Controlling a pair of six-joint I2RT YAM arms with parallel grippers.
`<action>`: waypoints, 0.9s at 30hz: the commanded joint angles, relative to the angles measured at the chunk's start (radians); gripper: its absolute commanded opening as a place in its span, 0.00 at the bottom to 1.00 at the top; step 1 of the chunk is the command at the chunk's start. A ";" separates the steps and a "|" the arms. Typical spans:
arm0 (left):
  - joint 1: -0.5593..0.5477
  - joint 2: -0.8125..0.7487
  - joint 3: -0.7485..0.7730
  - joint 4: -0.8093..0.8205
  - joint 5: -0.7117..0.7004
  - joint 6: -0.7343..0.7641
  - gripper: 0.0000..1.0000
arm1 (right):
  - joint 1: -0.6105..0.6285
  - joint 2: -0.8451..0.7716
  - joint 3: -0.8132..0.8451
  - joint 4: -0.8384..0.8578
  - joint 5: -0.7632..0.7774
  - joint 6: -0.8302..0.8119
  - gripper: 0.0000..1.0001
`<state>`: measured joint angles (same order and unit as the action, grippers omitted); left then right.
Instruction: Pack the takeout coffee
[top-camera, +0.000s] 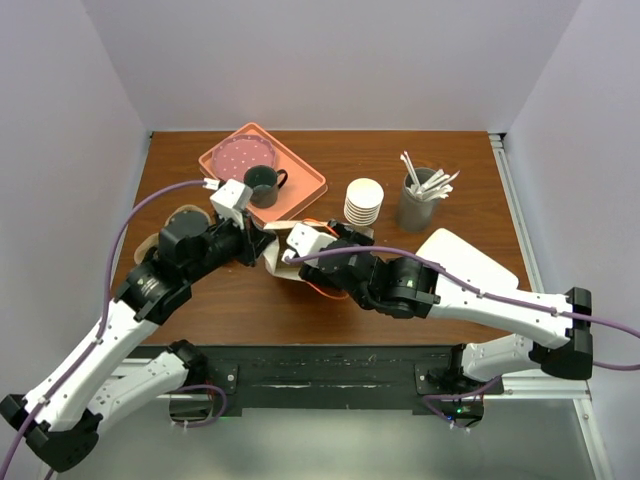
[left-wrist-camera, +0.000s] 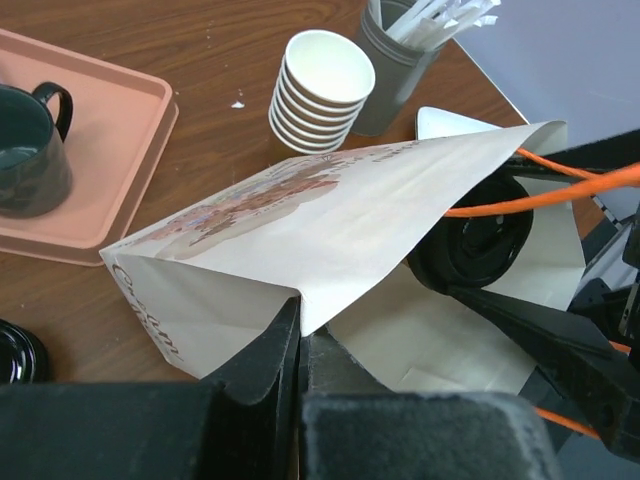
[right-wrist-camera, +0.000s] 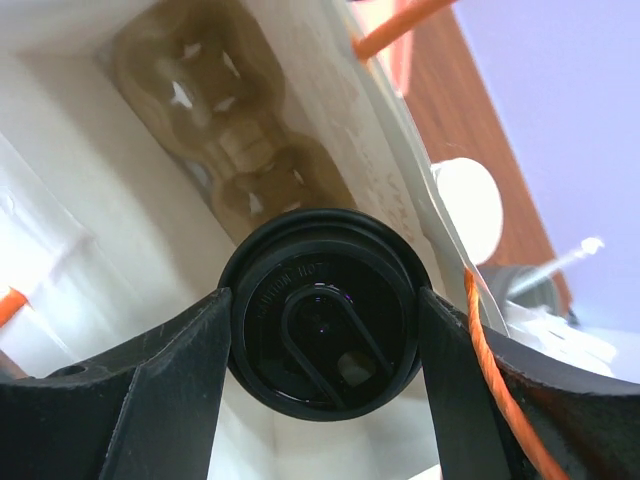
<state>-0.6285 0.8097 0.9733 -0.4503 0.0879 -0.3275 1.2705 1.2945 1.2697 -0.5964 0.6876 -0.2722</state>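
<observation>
Over a brown wooden table (top-camera: 240, 300), a black-lidded takeout coffee cup (right-wrist-camera: 320, 350) is clasped between the right gripper's (right-wrist-camera: 325, 300) spread fingers inside a white paper bag (left-wrist-camera: 330, 215), whose edge is pinched by the left gripper (left-wrist-camera: 298, 325); release into the moulded cardboard carrier (right-wrist-camera: 230, 130) is seemingly not yet made.

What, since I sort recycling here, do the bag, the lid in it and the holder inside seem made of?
The bag: white paper, matte, with sharp creases and print. The lid: black plastic, smooth with a faint sheen and raised lettering. The holder: probably moulded pulp, tan, rough and dull, with punched slits.
</observation>
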 joint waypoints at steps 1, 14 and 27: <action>-0.002 -0.108 -0.092 -0.011 0.117 -0.044 0.00 | 0.004 -0.055 -0.030 0.009 -0.178 0.057 0.20; -0.002 -0.173 -0.180 -0.157 0.248 -0.025 0.00 | 0.115 -0.139 -0.217 0.064 -0.201 0.074 0.17; -0.002 -0.208 -0.205 -0.172 0.266 -0.038 0.00 | 0.136 -0.095 -0.227 0.081 -0.083 -0.064 0.19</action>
<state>-0.6289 0.5877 0.7700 -0.5900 0.3260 -0.3573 1.4063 1.1648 1.0203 -0.5598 0.5377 -0.2646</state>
